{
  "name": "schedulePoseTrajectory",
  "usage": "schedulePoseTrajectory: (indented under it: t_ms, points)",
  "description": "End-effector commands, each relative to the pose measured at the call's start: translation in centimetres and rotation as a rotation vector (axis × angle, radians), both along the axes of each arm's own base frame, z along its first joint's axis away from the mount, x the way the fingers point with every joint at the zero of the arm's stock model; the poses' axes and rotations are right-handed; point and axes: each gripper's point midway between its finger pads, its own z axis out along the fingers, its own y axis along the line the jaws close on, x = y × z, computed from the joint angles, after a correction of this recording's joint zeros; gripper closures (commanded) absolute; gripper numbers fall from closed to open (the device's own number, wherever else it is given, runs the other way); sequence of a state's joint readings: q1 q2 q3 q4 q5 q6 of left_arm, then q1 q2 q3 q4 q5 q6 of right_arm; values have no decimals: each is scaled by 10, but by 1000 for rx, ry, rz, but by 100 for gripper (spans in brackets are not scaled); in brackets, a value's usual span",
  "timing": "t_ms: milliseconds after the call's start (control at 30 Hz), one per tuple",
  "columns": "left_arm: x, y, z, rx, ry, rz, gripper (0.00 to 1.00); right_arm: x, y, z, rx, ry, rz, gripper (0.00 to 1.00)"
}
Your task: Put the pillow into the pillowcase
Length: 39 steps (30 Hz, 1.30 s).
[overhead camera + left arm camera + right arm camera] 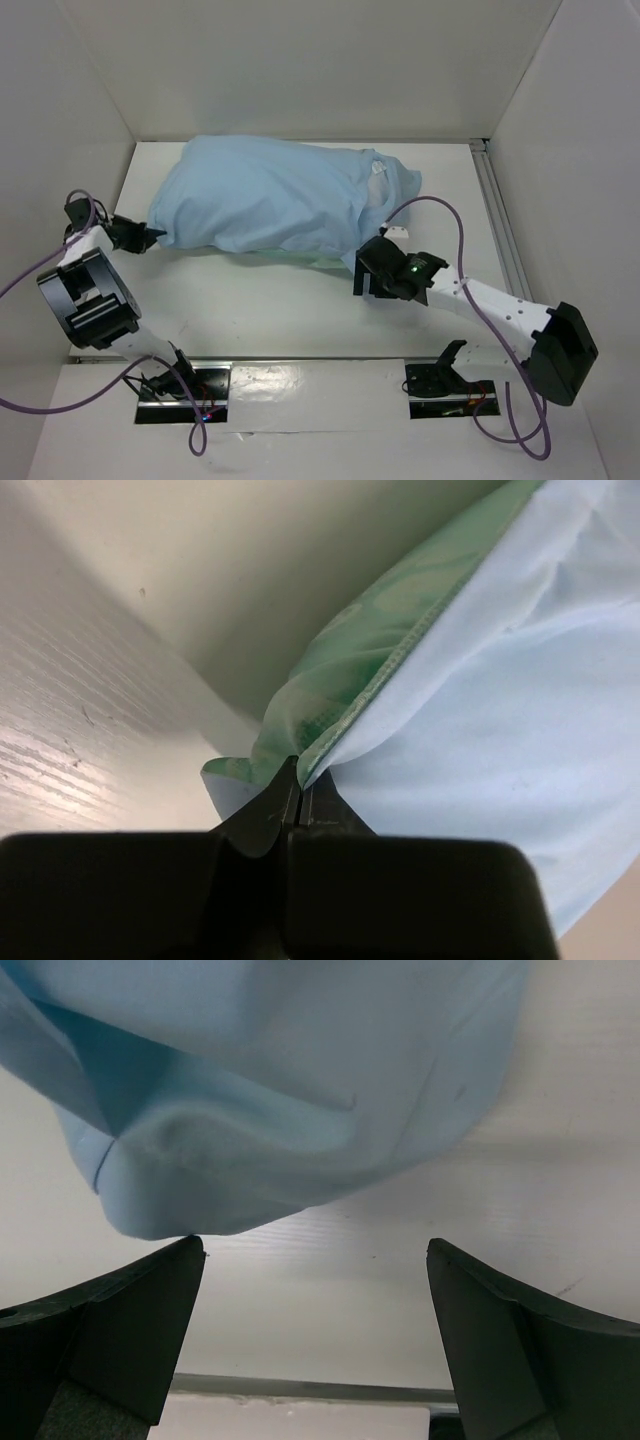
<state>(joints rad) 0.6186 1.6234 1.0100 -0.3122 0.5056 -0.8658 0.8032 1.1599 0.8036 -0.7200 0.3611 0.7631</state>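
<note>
Our two arms reach inward.
Our left end effector (150, 238) is pinched closed near the counter's (300, 325) left edge; our right end effector (366, 280) gapes wide.

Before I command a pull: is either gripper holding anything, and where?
The left gripper is shut on the pillowcase, pinching a seamed corner. The right gripper is open, holding nothing.

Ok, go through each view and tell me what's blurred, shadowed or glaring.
Top external: even light, sharp, faint shadow under the pillowcase. Left wrist: left gripper nearly black against bright cloth, seam sharp, background soft. Right wrist: right gripper dark in the foreground, pillowcase unevenly lit, its folds shadowed.
</note>
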Motion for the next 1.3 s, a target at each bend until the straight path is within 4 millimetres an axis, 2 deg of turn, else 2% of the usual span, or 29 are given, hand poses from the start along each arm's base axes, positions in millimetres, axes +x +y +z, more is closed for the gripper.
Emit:
schedulePoseTrajectory:
  t_ms: [0,33,167,200,267,367,500,567,633,667,700,767,800,833,867,967,1033,1067,1133,1167,1200,1233,1267]
  points:
    - [9,0,43,57,-115,-37,100,22,10,7,-8,-77,-36,1]
    - [9,-5,46,58,-118,-48,100,25,10,-1,-41,-77,-47,1]
    - [2,-11,63,117,-131,-58,100,39,19,-8,-58,-113,-69,1]
    - [0,-12,72,127,-144,-57,100,42,19,-8,-60,-122,-73,1]
    - [0,-20,73,131,-140,-72,100,44,16,-18,-98,-128,-97,2]
    - [0,-25,76,132,-143,-84,100,40,14,-20,-150,-169,-155,2]
    - [2,-34,76,123,-143,-102,100,28,22,-20,-182,-233,-166,1]
    - [3,-39,76,122,-144,-114,100,26,11,-27,-238,-254,-214,1]
    - [5,-38,80,120,-150,-108,100,23,-2,-32,-264,-261,-287,7]
    - [5,-41,80,119,-151,-117,100,25,-7,-31,-288,-280,-306,14]
    - [6,-41,88,131,-169,-116,100,20,-19,-30,-329,-277,-324,35]
    - [7,-42,91,117,-172,-117,100,18,-30,-27,-331,-302,-386,66]
    - [6,-43,95,124,-183,-117,100,19,-37,-18,-331,-336,-408,80]
    - [7,-43,100,124,-195,-123,100,16,-46,-12,-359,-342,-413,100]
    - [7,-44,108,130,-206,-123,100,16,-52,-7,-365,-350,-427,100]
    - [10,-47,127,143,-243,-125,100,25,-62,32,-333,-424,-437,100]
    - [14,-47,149,135,-282,-110,100,32,-66,73,-261,-483,-463,100]
    - [16,-51,161,115,-307,-116,100,40,-64,104,-227,-520,-461,100]
    - [17,-54,191,116,-372,-116,100,45,-73,158,-162,-614,-474,100]
    - [19,-57,215,115,-421,-129,100,51,-74,202,-75,-684,-508,100]
    - [19,-59,234,108,-458,-125,100,52,-85,228,-114,-719,-486,100]
    - [17,-58,268,132,-528,-122,100,48,-95,260,-86,-779,-503,100]
    - [15,-61,286,107,-563,-129,100,45,-103,306,-56,-849,-498,100]
